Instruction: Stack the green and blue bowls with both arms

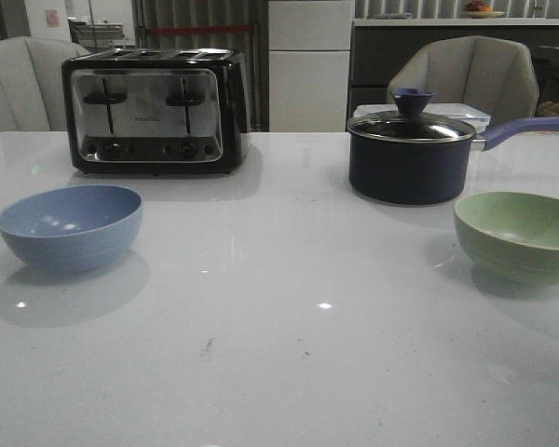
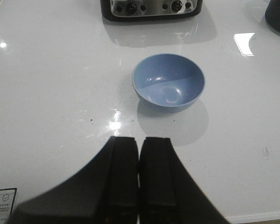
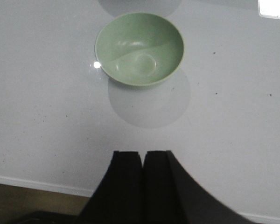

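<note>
A glossy white table (image 1: 279,372) fills the foreground, catching small glints of overhead light. Behind it sit two pale upholstered chairs, one at the far left (image 1: 23,79) and one at the right (image 1: 466,79), with a white cabinet (image 1: 309,65) between them. A dark counter (image 1: 429,42) runs along the dim back wall.

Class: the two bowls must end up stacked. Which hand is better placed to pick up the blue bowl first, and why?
The left hand. The blue bowl sits on the table's left side, directly ahead of it, while the right hand faces the green bowl. Both hands are shut and empty.
</note>
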Controlling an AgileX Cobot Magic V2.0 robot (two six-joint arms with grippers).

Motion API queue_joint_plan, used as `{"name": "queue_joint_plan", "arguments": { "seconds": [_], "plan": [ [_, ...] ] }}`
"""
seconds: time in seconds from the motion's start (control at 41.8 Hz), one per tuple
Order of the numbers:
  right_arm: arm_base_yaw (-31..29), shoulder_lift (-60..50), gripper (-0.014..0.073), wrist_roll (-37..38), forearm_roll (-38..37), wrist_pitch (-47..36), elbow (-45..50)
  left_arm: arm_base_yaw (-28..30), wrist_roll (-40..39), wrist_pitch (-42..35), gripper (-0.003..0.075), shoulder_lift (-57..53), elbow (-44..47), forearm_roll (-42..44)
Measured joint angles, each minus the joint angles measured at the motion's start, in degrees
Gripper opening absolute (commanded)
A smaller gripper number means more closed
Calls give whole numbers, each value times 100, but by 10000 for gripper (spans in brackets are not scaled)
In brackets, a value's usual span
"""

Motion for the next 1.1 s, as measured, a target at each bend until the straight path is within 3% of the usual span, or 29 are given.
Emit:
{"name": "queue_joint_plan", "arguments": {
  "seconds": [0.024, 0.143, 0.239, 0.574, 0.765, 1.1],
  "plan": [
    [0, 49, 174, 0, 0, 34, 0, 0, 0, 0, 302, 12, 9, 0],
    [0, 356, 468, 0, 0, 104, 0, 0, 0, 0, 519, 48, 9, 0],
    [0, 596, 584, 0, 0, 93, 0, 0, 0, 0, 542, 48, 9, 0],
    [-395, 2314, 594, 0, -90, -65, -437, 0, 0, 0, 505, 48, 9, 0],
    [-727, 3464, 594, 0, -31, -292, -1032, 0, 0, 0, 505, 48, 9, 0],
    [-753, 5371, 594, 0, 41, -580, -2266, 0, 0, 0, 505, 48, 9, 0]
  ]
}}
